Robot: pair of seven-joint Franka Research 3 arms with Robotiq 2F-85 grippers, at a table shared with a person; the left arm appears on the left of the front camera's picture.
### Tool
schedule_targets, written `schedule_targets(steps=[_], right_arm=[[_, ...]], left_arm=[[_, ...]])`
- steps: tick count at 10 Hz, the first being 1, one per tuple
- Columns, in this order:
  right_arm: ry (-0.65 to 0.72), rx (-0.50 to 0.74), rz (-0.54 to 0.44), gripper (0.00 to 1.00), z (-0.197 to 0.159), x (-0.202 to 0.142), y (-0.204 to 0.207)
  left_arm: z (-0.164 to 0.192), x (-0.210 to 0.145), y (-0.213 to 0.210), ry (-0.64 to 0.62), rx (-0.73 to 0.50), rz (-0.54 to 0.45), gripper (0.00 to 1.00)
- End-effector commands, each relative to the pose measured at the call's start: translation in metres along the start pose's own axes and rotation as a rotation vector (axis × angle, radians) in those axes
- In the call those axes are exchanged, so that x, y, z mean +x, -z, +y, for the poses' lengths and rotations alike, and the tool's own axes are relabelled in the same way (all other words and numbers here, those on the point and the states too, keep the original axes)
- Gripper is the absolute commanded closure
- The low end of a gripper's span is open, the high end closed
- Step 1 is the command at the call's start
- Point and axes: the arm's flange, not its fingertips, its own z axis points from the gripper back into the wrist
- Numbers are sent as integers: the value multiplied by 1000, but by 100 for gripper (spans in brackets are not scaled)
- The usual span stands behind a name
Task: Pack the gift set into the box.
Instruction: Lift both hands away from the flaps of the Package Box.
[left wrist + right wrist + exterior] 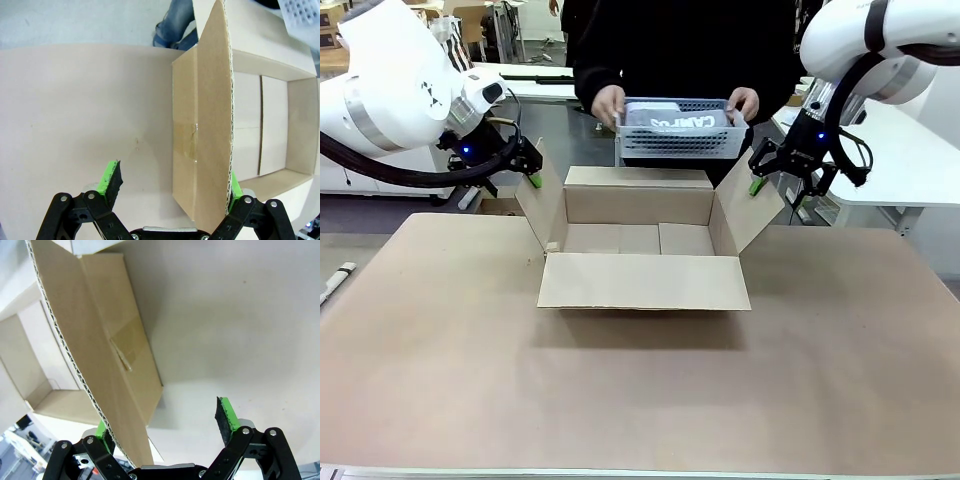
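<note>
Left gripper [172,186] is spread wide, clamping nothing. The box's [642,283] left flap [202,115] stands on edge between its fingers, and the corrugated edge runs down against one green pad [234,192]. The other pad [112,179] hangs free over the bare table [75,115].

Right gripper [164,424] mirrors it, jaws just as wide. The right flap [95,340] slants up between its fingers, close against one finger [102,429] (contact looks likely, hard to be sure). The opposite pad [225,416] is clear of everything.

Both side flaps lean outward, the rear flap [638,178] is folded outward, and the box's mouth is open with its floor showing.

Both arms come in from the sides, wrists angled inward and down at the flap tops.

Past the far wall, above the rear flap, the person holds the gift set: a grey perforated basket [678,143] with the "CAMPUS" item [682,122] lying inside. One hand [608,103] and the other hand [744,100] grip its ends.
</note>
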Motion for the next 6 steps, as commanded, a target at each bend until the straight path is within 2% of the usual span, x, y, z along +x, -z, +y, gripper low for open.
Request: schedule_targets(steps=[1, 6], right_arm=[[-2, -19, -3, 0, 1, -1, -3], [-2, -19, -3, 0, 1, -1, -3]], left_arm=[[0, 0, -2, -9, 14, 1, 0], [0, 0, -2, -9, 14, 1, 0]])
